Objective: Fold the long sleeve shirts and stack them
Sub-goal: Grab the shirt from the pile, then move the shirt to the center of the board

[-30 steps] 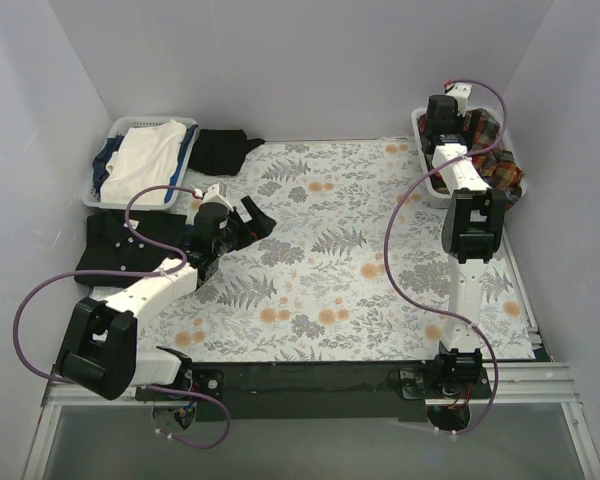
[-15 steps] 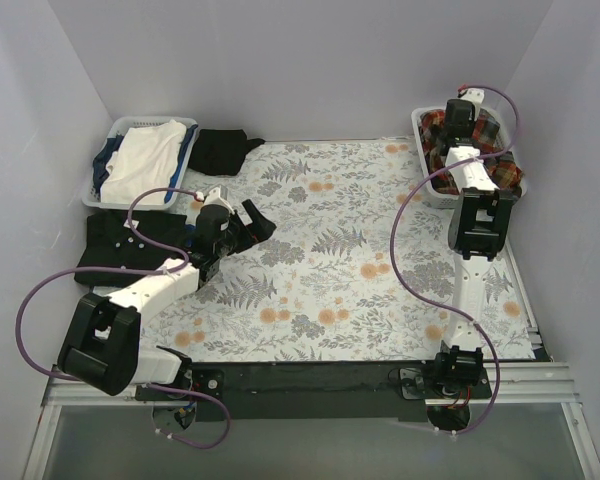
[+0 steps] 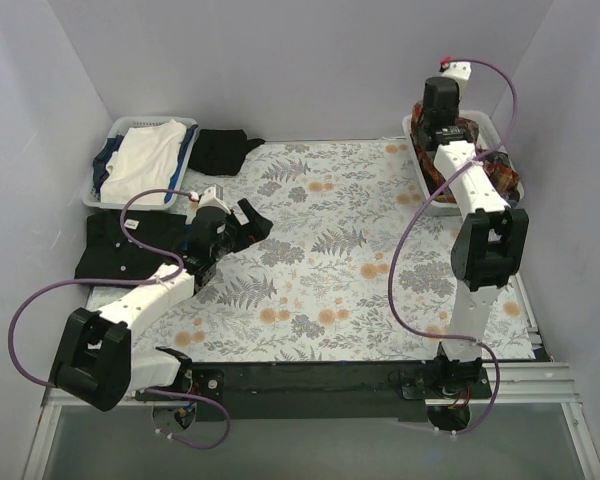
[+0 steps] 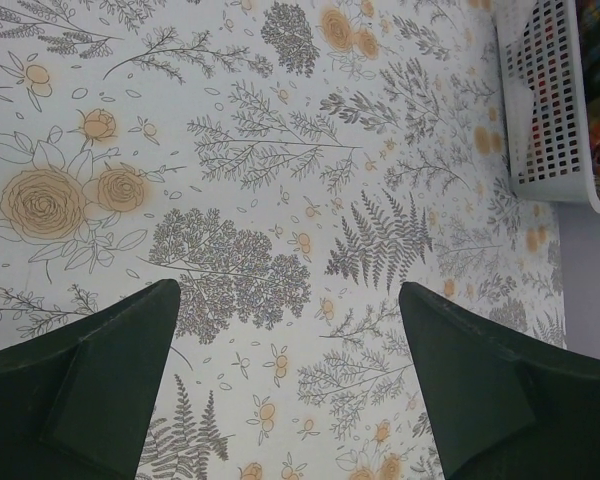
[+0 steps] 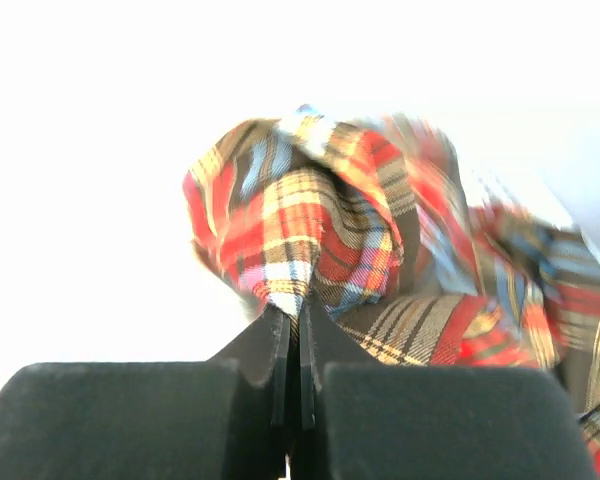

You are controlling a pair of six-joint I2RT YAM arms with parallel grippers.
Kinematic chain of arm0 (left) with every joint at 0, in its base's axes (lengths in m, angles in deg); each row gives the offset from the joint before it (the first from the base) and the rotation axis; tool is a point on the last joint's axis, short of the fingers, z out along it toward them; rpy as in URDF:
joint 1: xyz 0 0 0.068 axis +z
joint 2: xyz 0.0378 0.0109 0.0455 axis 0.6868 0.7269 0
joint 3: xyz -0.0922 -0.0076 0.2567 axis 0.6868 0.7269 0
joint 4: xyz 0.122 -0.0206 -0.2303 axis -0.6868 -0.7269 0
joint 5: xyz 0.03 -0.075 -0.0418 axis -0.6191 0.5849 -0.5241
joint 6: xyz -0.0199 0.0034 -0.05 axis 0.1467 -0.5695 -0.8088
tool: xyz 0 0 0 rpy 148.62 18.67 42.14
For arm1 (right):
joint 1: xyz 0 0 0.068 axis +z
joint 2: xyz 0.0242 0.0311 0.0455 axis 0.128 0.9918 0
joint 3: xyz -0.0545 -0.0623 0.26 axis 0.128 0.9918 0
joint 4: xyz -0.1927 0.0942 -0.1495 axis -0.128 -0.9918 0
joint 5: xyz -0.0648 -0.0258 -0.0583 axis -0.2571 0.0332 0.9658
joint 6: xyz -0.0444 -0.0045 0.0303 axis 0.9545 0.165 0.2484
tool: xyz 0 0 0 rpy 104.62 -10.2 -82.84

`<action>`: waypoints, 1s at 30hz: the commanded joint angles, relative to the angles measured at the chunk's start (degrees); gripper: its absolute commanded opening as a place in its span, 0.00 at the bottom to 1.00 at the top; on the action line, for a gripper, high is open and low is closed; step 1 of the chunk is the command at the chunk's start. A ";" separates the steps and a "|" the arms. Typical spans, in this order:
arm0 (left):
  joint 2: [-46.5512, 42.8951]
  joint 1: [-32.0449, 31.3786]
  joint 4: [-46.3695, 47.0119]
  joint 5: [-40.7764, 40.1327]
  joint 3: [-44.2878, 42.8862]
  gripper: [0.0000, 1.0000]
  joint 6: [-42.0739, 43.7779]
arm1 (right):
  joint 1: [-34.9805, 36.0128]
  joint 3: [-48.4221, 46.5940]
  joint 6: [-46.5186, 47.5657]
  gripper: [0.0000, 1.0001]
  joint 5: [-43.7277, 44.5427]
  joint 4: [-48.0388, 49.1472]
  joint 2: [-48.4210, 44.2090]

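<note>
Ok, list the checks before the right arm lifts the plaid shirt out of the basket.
1. Right gripper shut on plaid shirt: ok.
2. Shirt clear of white basket: not ok, most of it lies inside.
3. Cloth free of snags on the basket wall: cannot tell.
4. Left gripper open and empty: ok.
5. Floral table bare in the middle for spreading: ok.

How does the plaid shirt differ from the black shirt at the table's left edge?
Colour: the plaid shirt is red tartan; the black shirt is plain.
Pose: the plaid shirt is bunched up at the white basket; the black shirt lies flat on the table.
Grip: the right hand is shut on the plaid shirt; no hand touches the black shirt.
Both are soft cloth.
</note>
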 commanded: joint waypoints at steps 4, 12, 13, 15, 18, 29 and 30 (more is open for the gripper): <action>-5.14 -0.49 -1.74 -1.25 -1.07 0.95 0.73 | 10.49 -1.47 3.89 0.01 6.70 3.78 -18.57; -8.57 -0.49 -3.67 -2.74 -1.07 0.95 -0.85 | 17.78 1.70 10.04 0.01 -13.99 7.91 -33.43; -8.75 -0.49 -3.84 -2.91 -0.81 0.95 -1.20 | 18.75 0.65 14.39 0.01 -16.74 7.57 -35.27; -9.80 -0.49 -4.02 -3.62 -0.72 0.95 -1.38 | 20.68 -0.49 16.28 0.01 -25.50 5.64 -36.95; -10.86 -0.49 -4.46 -4.58 -0.45 0.95 -1.73 | 22.36 -1.73 17.95 0.01 -34.91 5.36 -40.12; -20.94 -0.49 -13.77 -22.13 -0.37 0.96 -4.10 | 22.98 5.91 15.84 0.01 -38.41 12.41 -51.90; -22.45 -0.49 -14.30 -23.99 0.16 0.96 -4.80 | 22.98 7.66 15.58 0.01 -34.56 11.70 -52.51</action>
